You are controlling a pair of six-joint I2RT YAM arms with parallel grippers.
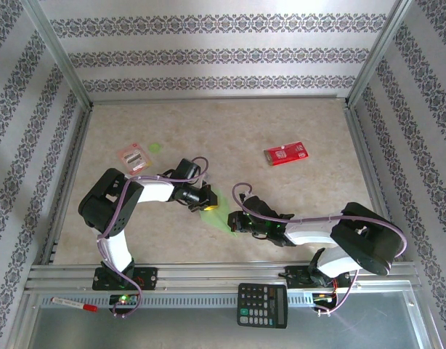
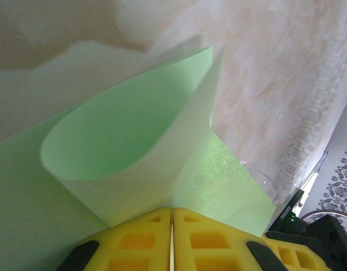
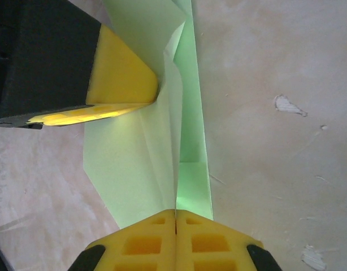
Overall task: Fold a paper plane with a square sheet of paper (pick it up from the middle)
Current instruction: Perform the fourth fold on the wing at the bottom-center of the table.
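Note:
The light-green square sheet of paper (image 1: 224,211) is folded and creased, and it hangs between my two grippers near the table's front middle. My left gripper (image 1: 207,204) is shut on one edge of it. In the left wrist view the yellow fingertips (image 2: 151,226) pinch the sheet (image 2: 122,130), which curls up in a loop ahead of them. My right gripper (image 1: 237,220) is shut on the opposite end. Its wrist view shows a long centre crease in the sheet (image 3: 134,164) running out from the closed gripper (image 3: 176,212), with the left gripper's finger (image 3: 122,73) clamped further along.
A red packet (image 1: 285,155) lies at the back right. A pink packet (image 1: 133,158) and a tiny green disc (image 1: 155,147) lie at the back left. A calculator (image 1: 262,305) and a red-capped pen (image 1: 74,303) rest on the front rail.

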